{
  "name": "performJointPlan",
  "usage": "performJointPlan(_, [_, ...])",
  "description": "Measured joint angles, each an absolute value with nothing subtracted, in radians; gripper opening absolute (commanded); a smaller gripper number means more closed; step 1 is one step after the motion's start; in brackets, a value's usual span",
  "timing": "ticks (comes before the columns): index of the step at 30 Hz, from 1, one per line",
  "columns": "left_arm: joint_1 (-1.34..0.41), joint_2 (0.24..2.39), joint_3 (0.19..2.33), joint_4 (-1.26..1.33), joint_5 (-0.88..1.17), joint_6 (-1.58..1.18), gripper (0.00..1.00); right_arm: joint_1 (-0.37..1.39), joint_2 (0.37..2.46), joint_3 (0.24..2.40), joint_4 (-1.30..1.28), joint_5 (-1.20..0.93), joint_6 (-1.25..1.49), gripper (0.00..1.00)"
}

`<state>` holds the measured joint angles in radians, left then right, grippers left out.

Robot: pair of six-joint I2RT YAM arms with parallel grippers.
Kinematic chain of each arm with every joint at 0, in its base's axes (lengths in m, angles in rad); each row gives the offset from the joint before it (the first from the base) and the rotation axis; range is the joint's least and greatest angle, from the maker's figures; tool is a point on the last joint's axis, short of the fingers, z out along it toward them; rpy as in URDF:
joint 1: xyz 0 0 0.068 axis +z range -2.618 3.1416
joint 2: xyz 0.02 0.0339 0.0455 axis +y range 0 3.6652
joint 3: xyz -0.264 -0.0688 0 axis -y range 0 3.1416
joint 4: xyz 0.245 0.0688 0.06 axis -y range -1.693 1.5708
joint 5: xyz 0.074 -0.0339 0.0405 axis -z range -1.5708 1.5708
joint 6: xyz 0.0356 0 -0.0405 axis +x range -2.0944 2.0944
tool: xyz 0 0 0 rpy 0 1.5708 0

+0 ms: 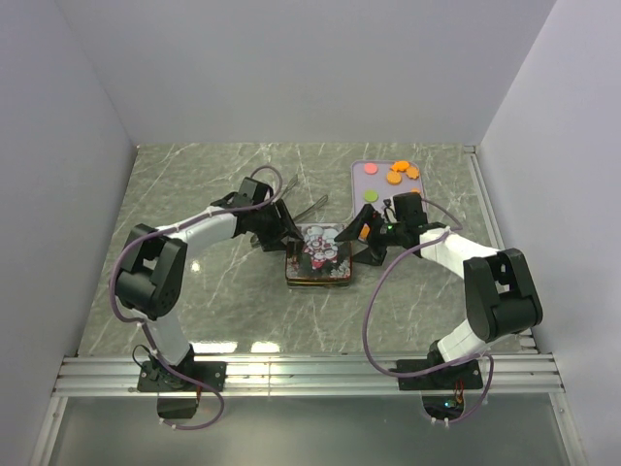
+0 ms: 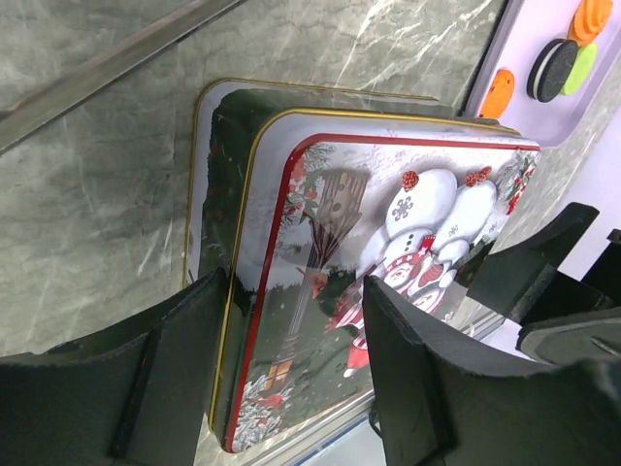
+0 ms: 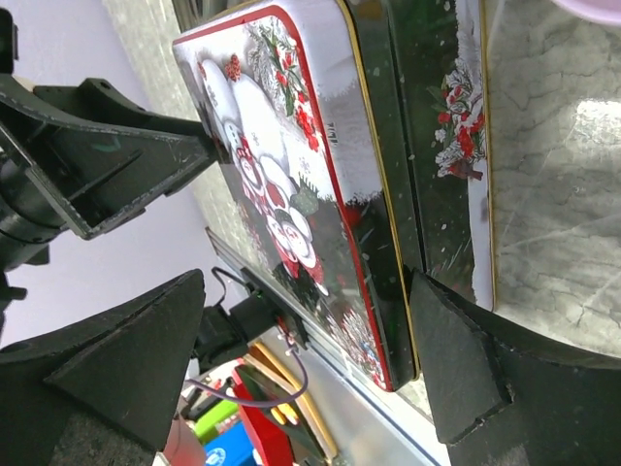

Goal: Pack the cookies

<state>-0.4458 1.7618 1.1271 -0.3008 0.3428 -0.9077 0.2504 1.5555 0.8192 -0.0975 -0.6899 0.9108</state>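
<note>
The cookies [image 1: 400, 173] lay on a lavender tray [image 1: 383, 184] at the far right of the worktop [image 1: 194, 184]. A snowman-lidded tin [image 1: 320, 254] sat at the centre. The right end effector [image 3: 306, 282] straddled its edge, released and spread wide. The left end effector [image 2: 296, 286] bracketed a corner; whether it was grasping could not be told.

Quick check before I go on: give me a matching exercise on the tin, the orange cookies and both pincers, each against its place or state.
Things:
1. snowman tin
2. orange cookies
3. left pincer
4. right pincer

Places and states:
a. on the lavender tray
b. open at the tin's right side
c. mid-table, lid on top
d. open at the tin's left side

Pairs: 1-c; 2-a; 3-d; 4-b
</note>
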Motion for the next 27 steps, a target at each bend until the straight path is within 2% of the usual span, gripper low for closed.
performJointPlan(6, [-0.466, 1.772, 1.16, -0.329, 0.329, -0.912, 0.63, 0.233, 1.555, 0.879, -0.241, -0.627, 0.818, 0.91])
performJointPlan(11, [-0.482, 1.774, 1.167, -0.337, 0.315, -0.919, 0.63, 0.127, 1.55, 0.933, -0.353, -0.566, 0.733, 0.91])
performJointPlan(17, [-0.484, 1.774, 1.167, -0.343, 0.307, -0.929, 0.63, 0.089, 1.51, 0.974, -0.418, -0.581, 0.678, 0.79])
performJointPlan(20, [-0.487, 1.774, 1.168, -0.347, 0.297, -0.929, 0.63, 0.103, 1.476, 1.001, -0.393, -0.662, 0.675, 0.65])
performJointPlan(22, [-0.49, 1.774, 1.172, -0.357, 0.292, -0.929, 0.62, 0.122, 1.475, 1.036, -0.371, -0.724, 0.677, 0.59])
performJointPlan(27, [-0.496, 1.781, 1.193, -0.381, 0.28, -0.929, 0.62, 0.191, 1.524, 1.107, -0.338, -0.841, 0.659, 0.33])
